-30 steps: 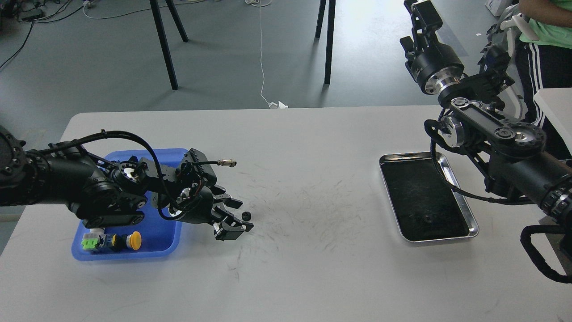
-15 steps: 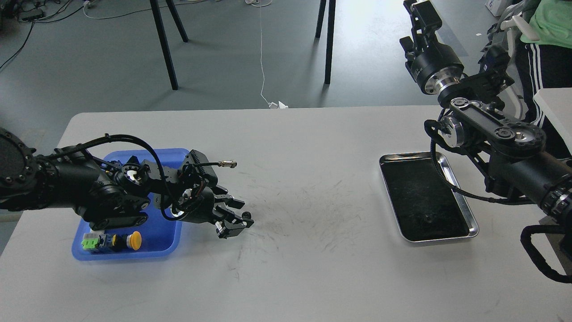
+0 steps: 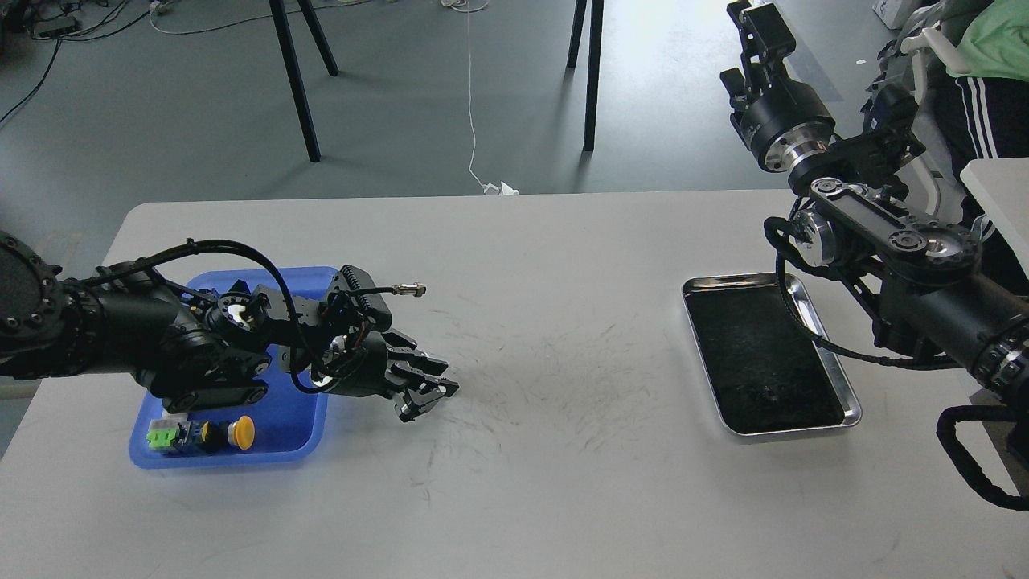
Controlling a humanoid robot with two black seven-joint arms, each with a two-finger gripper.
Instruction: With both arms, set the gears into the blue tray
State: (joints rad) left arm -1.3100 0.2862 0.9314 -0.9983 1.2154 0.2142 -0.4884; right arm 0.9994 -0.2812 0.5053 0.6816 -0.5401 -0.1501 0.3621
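Left gripper sat low over the white bench, just off the 3 o'clock side of the blue tray. Its fingers were drawn close together at the tips. The gear seemed to be pinched between them, but it was too small and dark against the black fingers to confirm, so the grip state could not be told for certain. No gear lay plainly visible on the bench surface beside it.

Blue tray was at roughly 9 o'clock on the bench, partly covered by the left arm. A push-button switch with green, black and yellow parts lay in its 6 o'clock end.

Right arm was raised at 2 o'clock, above and beside the silver tray. Right gripper pointed away toward 12 o'clock, seen from the side and dark; open. A small dark speck rested on the silver tray's dark inside, near its 6 o'clock end.
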